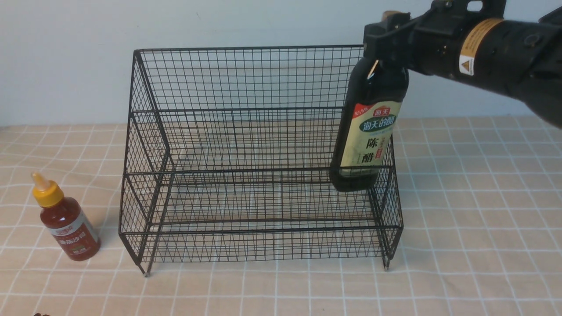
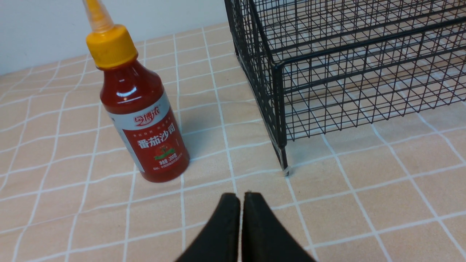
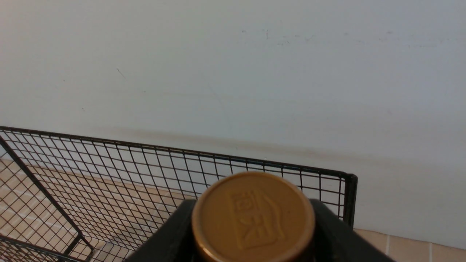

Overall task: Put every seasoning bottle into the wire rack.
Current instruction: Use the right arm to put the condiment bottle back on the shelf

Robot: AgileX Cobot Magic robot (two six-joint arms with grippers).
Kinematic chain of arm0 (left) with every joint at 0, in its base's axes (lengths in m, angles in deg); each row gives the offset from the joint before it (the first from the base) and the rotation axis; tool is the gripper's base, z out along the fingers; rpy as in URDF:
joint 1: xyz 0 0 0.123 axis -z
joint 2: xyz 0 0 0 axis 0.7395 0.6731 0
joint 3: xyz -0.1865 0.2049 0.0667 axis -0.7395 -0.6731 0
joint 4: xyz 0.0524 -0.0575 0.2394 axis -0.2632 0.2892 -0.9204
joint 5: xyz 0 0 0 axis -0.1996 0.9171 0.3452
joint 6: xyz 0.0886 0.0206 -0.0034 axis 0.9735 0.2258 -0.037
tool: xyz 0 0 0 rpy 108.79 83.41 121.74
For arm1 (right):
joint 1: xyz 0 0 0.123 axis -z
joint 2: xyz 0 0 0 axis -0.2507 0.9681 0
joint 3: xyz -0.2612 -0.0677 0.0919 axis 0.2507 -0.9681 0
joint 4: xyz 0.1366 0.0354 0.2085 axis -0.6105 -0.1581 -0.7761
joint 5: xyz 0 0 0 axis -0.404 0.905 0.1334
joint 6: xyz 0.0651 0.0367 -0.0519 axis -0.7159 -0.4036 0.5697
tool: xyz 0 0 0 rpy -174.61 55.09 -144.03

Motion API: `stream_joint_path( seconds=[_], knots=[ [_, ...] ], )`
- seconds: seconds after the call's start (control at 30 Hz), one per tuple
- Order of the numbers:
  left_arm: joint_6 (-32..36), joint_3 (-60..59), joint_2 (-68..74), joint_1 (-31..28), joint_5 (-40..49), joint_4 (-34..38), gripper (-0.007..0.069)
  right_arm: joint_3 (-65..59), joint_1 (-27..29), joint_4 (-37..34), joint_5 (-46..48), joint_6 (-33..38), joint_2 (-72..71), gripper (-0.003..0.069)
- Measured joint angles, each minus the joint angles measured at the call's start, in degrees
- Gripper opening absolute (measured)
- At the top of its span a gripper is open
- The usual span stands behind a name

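On your far left, a small red sauce bottle with a yellow nozzle cap (image 1: 66,224) stands upright on the tabletop (image 1: 483,219), which is covered in a beige checked cloth. It is just beside the left front foot of the large black wire-mesh stepped rack (image 1: 259,175) but not touching it. A strip of bare cloth runs between the bottle and the rack's sloped left wall. The rack fills the middle. Its top is open, its back wall is the highest edge and its front rail is low. To its right lies a wide stretch of cloth.

At the rack's right end, a tall dark vinegar bottle with a gold cap and cream-green label (image 1: 371,140) hangs slightly tilted, its base off the tabletop and close to the right side mesh. You cannot tell whether it touches the wire.

Your left fingers (image 2: 225,225) are pressed together, low over the cloth near the sauce bottle and the rack's foot, touching neither. Your right fingers (image 3: 164,240) are clamped on the vinegar bottle's neck, one each side of the cap.
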Motion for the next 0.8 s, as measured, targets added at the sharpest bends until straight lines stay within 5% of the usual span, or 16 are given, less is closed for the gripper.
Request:
stream_joint_path(
  seconds=[0.8],
  knots=[
    [0.0, 0.0, 0.0, 0.0, 0.0, 0.0, -0.0007, 0.6, -3.4, 4.4, 4.1, 0.7, 3.9, 0.0347]
  ],
)
